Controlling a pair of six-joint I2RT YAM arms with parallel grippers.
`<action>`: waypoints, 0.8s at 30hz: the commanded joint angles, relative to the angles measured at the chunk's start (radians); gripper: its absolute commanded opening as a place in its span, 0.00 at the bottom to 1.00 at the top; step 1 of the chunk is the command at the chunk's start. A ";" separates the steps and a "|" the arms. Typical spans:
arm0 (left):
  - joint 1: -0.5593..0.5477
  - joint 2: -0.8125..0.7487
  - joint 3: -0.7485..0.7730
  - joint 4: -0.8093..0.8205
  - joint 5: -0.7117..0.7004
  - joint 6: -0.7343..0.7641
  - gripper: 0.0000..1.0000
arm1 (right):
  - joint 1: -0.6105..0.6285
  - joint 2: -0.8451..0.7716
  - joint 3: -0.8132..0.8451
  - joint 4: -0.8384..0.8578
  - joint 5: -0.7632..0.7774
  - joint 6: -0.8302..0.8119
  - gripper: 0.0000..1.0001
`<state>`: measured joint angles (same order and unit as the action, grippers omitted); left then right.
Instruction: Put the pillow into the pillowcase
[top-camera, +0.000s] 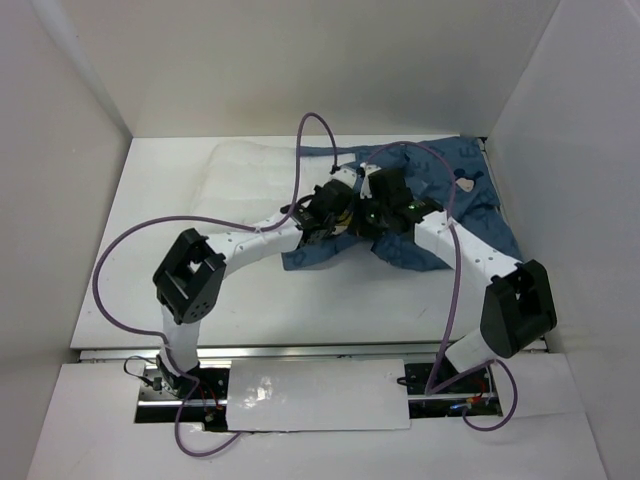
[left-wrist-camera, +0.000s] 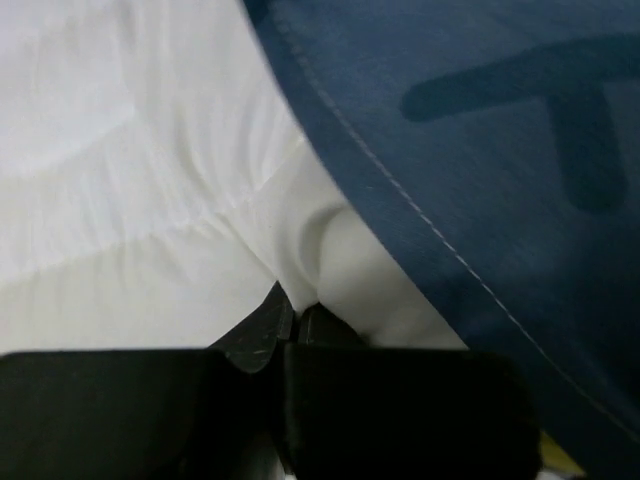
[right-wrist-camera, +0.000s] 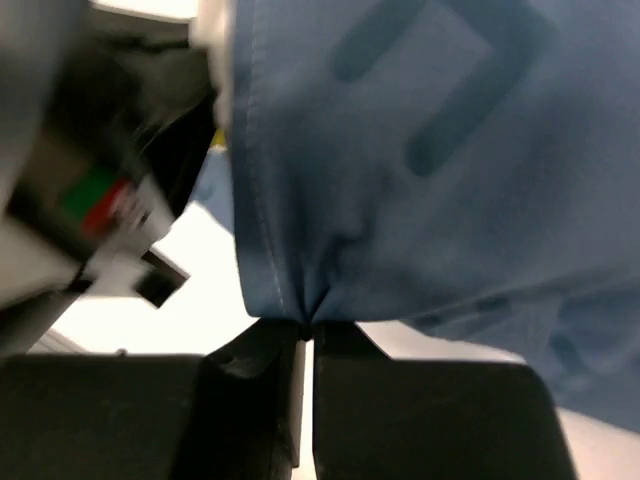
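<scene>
Jaws on both arms pinch fabric tight.
Left gripper (left-wrist-camera: 296, 318) nips a fold of the white pillow (left-wrist-camera: 130, 190), the blue pillowcase (left-wrist-camera: 480, 150) hem lying just beyond; right gripper (right-wrist-camera: 307, 332) clamps the case's stitched edge.

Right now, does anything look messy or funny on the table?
Yes. The pillowcase lies crumpled in a heap at the far right, not spread flat, and the pillow pokes out bare on its left. Nothing looks torn.
</scene>
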<state>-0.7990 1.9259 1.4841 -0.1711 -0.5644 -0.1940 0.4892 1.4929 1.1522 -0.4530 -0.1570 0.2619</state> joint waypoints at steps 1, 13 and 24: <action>0.004 0.035 0.138 -0.048 0.012 -0.177 0.00 | 0.054 -0.046 0.030 0.100 -0.223 -0.009 0.00; 0.103 -0.071 0.048 -0.110 0.147 -0.550 0.00 | 0.072 -0.109 -0.014 0.165 -0.058 0.002 0.00; 0.124 0.039 0.149 -0.251 0.158 -0.703 0.00 | 0.072 -0.106 -0.036 0.125 -0.133 0.043 0.04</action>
<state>-0.6884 1.9129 1.5921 -0.4049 -0.3965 -0.7944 0.5434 1.4124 1.1042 -0.3595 -0.1982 0.2764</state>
